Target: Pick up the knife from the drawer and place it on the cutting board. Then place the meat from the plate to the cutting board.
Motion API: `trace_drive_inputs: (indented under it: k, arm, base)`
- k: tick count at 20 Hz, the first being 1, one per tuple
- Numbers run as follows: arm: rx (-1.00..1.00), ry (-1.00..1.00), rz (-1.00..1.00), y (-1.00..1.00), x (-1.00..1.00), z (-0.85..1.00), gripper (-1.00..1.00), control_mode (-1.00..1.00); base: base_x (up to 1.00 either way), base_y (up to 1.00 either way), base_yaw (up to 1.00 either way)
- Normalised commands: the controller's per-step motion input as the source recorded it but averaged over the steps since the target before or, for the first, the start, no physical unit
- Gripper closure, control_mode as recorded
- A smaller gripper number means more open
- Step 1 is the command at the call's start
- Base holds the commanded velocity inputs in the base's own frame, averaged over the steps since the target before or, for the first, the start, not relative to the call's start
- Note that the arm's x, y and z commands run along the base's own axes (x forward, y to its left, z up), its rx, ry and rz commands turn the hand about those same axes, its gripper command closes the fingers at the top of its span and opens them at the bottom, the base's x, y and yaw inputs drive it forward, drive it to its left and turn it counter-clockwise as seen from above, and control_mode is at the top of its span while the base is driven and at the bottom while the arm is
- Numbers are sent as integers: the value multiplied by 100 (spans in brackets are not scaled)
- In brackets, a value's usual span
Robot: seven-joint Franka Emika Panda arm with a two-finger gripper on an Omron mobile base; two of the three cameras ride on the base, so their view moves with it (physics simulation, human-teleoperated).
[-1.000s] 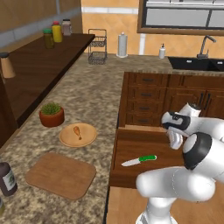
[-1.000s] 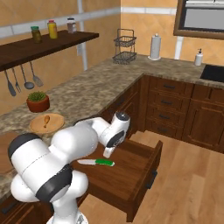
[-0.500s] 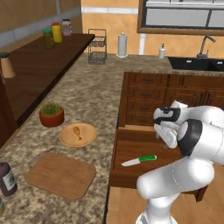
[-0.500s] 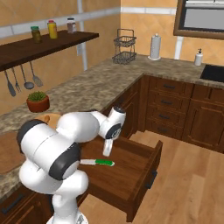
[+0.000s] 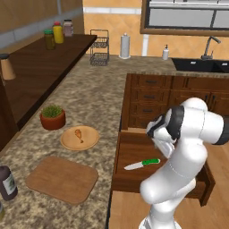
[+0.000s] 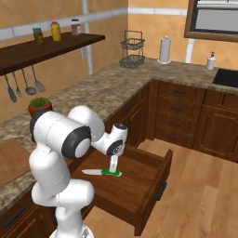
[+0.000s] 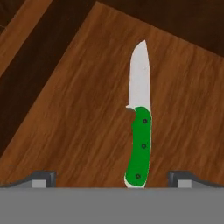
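I had the gripper (image 7: pixel 112 177) spread wide, empty, directly over the knife (image 7: pixel 140 140) lying flat in the open drawer (image 6: pixel 139 186). Handle sat between the fingertips, long axis running away from them; straight descent looked right.

- Left base view sat behind the arm on its left, high up, looking forward and down along the table (image 5: pixel 96 96); arm rose at lower right.
- It took in the cutting board (image 5: pixel 62 179), plate (image 5: pixel 80 137) and open drawer (image 5: pixel 134 154) at mid range, sink wall far off.
- Right base view sat behind the arm on its right, same downward tilt; arm rose at lower left.
- Shared ground: drawer (image 6: pixel 135 179), knife (image 6: pixel 102 172), granite corner, wire rack.
- Hand view looked straight down into the drawer (image 7: pixel 74 109), very close; knife (image 7: pixel 140 140) ran lengthwise mid-frame, between the two fingers (image 7: pixel 43 177) at the bottom edge.
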Motion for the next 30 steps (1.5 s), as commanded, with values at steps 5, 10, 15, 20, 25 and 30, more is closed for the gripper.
trace_drive_inputs:
  k: [5, 10, 15, 20, 25, 30]
  arm:
    - [-5, -4, 2, 4, 28, -29, -100, -100]
    - [0, -4, 2, 0, 5, -45, -100, -100]
    - [0, -1, 8, 0, 21, -39, -100, -100]
    - [1, 0, 8, 0, 27, -21, -100, -100]
    - [1, 0, 7, 0, 29, -18, -100, -100]
    - [0, 3, 3, 0, 2, -31, -100, -100]
  base:
    - [0, 0, 0]
    - [0, 0, 0]
    - [0, 0, 0]
    - [0, 0, 0]
    - [0, 0, 0]
    - [0, 0, 0]
